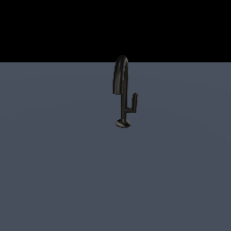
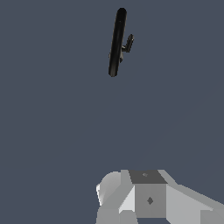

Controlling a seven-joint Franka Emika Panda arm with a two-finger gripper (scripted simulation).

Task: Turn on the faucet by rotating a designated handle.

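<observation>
No contact is recorded: the small glossy black gooseneck faucet (image 1: 121, 85) and its short black L-shaped handle (image 1: 132, 103) stand untouched, the whole rotation remains outstanding, and the gripper's opening cannot be told.

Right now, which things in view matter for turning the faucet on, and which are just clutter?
Belongs to the job:
- faucet, black, arched spout, upright on its round base
- handle, short L-shaped lever on the stem, on the exterior view's right
- gripper: only part of the arm's body shows in the wrist view, apart from the faucet

Just there:
- grey floor; no loose objects visible
</observation>
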